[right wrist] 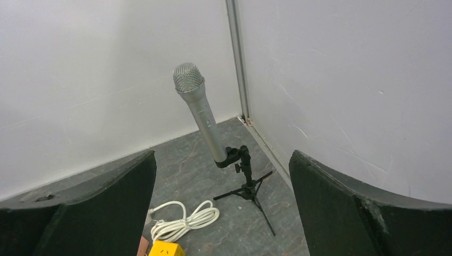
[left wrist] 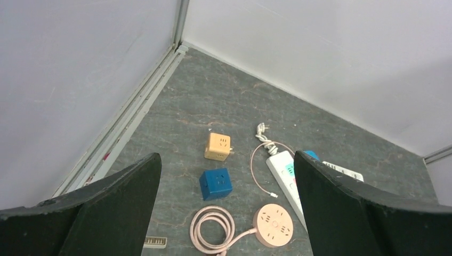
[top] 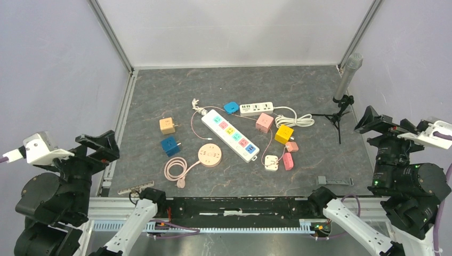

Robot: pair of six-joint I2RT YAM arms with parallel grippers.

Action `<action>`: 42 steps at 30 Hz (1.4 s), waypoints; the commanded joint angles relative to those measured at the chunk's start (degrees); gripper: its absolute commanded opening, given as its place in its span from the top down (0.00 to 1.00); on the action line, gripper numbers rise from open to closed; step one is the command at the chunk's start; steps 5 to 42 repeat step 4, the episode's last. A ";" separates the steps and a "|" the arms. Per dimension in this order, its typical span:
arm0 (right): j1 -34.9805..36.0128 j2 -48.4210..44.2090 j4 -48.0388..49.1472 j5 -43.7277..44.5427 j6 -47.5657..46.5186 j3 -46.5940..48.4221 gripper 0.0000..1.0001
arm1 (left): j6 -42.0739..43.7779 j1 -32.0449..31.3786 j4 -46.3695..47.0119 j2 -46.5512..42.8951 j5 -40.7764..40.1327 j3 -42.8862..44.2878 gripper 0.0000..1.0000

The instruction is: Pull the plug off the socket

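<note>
Both arms wait at the lower corners of the frame, left tool (top: 97, 145) and right tool (top: 379, 129) spread wide, holding nothing. The pink plug (top: 288, 160) sits against a small white socket (top: 272, 162) right of centre on the worktop (top: 160, 90), just off the lower-right end of the slanting power strip (top: 230, 135). The right arm looks nearer.

Enclosed bench cell: white walls (top: 234, 32), dark stone-look top (top: 154, 101).
Top: grey, matt, marbled with pale veins. Walls: plain white panels on three sides, meeting at aluminium corner posts (top: 111, 34); aluminium channel (top: 122, 114) along the left foot. Black rail (top: 234, 205) across the near edge. Light: even, diffuse, soft shadows.
</note>
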 commanded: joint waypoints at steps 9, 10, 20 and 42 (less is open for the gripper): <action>0.22 0.01 0.21 0.06 -0.33 -1.27 0.02 | 2.04 1.03 -3.23 0.45 -0.33 0.93 0.00; 0.22 0.01 0.21 0.06 -0.33 -1.27 0.02 | 2.04 1.03 -3.23 0.45 -0.33 0.93 0.00; 0.22 0.01 0.21 0.06 -0.33 -1.27 0.02 | 2.04 1.03 -3.23 0.45 -0.33 0.93 0.00; 0.22 0.01 0.21 0.06 -0.33 -1.27 0.02 | 2.04 1.03 -3.23 0.45 -0.33 0.93 0.00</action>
